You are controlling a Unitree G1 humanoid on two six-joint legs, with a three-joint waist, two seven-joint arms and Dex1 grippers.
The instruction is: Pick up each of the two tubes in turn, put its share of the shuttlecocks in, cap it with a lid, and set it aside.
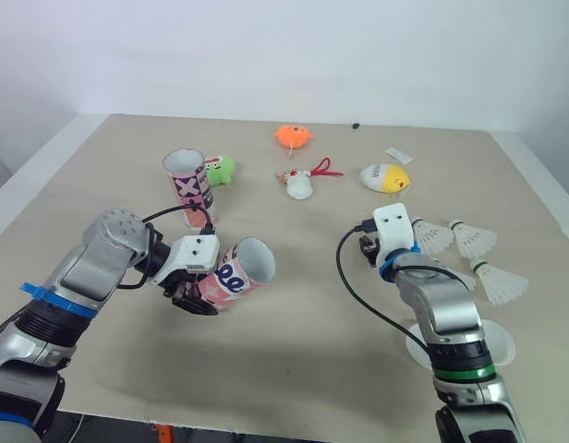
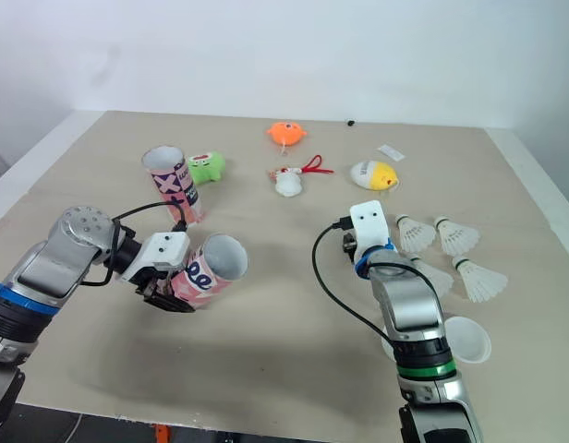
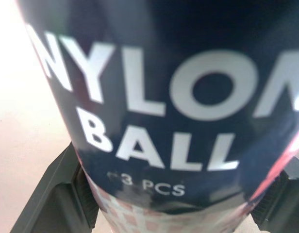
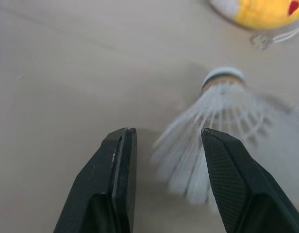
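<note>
My left gripper (image 1: 196,297) is shut on a pink-and-white tube (image 1: 236,272), held tilted above the table with its open mouth facing right. Up close its dark label (image 3: 164,107) reads "NYLON BALL", with a finger (image 3: 57,194) on each side. A second tube (image 1: 188,187) stands upright behind it. My right gripper (image 4: 166,141) is open and low over the table, and the feathers of a white shuttlecock (image 4: 222,126) reach between its tips. Several shuttlecocks (image 1: 473,240) lie to the right of that arm. A white lid (image 2: 465,340) rests by my right forearm.
Toys lie at the back of the beige table (image 1: 303,369): an orange one (image 1: 292,137), a green one (image 1: 220,170) beside the upright tube, a white one with a red cord (image 1: 300,185), and a yellow-white egg (image 1: 384,177). A small white tag (image 1: 398,155) is nearby.
</note>
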